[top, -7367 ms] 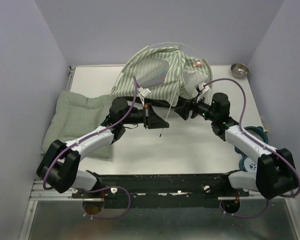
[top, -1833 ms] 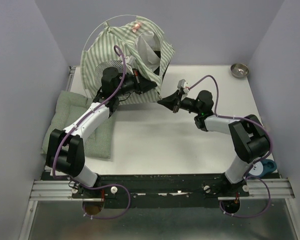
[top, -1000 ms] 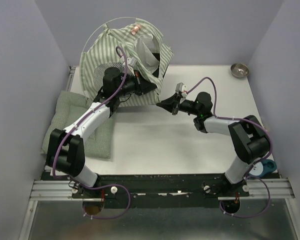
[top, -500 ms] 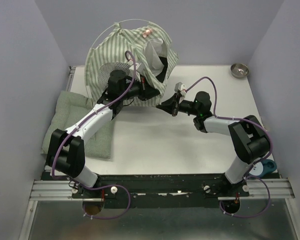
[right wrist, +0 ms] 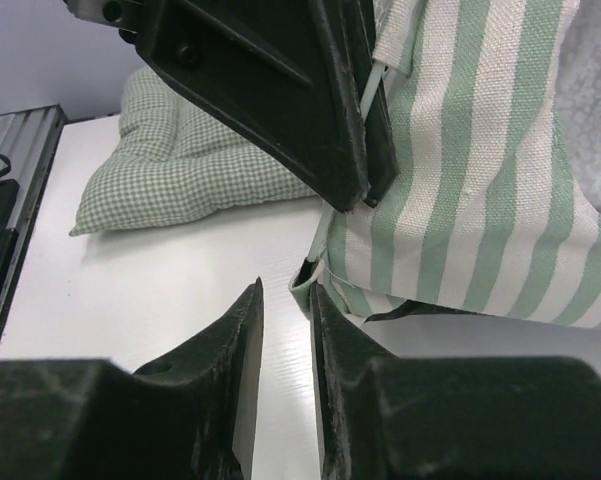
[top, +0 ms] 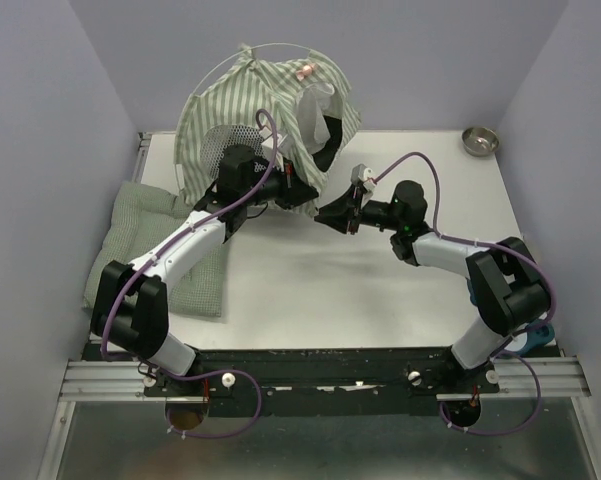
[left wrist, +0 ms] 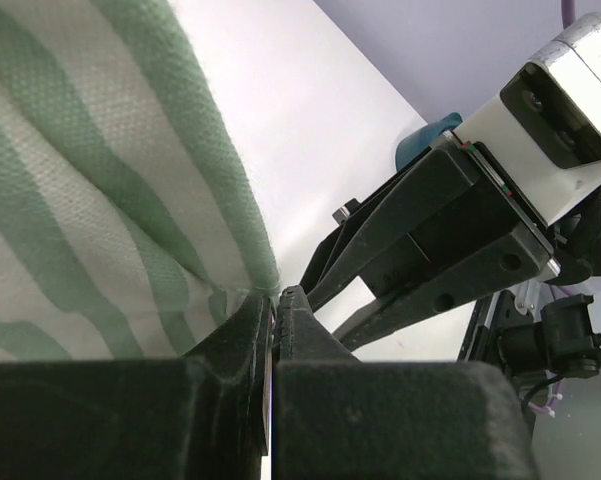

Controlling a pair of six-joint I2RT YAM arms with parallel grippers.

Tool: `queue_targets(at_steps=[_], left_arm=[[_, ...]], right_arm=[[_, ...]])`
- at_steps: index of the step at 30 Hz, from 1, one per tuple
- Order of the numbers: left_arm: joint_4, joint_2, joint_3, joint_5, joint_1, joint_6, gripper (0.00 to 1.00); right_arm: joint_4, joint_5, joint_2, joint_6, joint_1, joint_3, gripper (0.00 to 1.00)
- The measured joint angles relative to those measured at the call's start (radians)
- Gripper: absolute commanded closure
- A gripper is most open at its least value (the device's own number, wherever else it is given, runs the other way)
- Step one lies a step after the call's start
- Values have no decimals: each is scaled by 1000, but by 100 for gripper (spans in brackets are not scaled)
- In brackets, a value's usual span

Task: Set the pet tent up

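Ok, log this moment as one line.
left gripper: shut on tent edge | right gripper: open, tips at tent's lower edge, holding nothing | tent: domed up, far left of table

- The pet tent (top: 265,110) no longer lies slumped on the table; I see it raised as a dome, and over the last second it swings rightward.
- My left gripper (top: 302,188) brings the hem closer to the right gripper (top: 322,213).
- The right gripper's jaws have cracked apart, with the hem corner at their tips.
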Motion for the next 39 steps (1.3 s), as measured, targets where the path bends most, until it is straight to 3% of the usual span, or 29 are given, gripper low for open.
queue_targets(at_steps=[6, 11, 15, 27, 39], left_arm=[[-9, 0, 0, 0, 0, 0, 100], [-18, 0, 0, 2, 0, 0, 100], [-22, 0, 0, 1, 0, 1, 100], [-25, 0, 0, -16, 1, 44, 100], [-37, 0, -9, -87, -41, 197, 100]], right_arm=[[-12, -21, -13, 15, 0, -2, 66], [-21, -9, -10, 17, 0, 1, 89], [-38, 17, -9, 15, 0, 4, 99], [-63, 43, -10, 26, 0, 14, 99], [-106, 52, -10, 34, 0, 14, 99]])
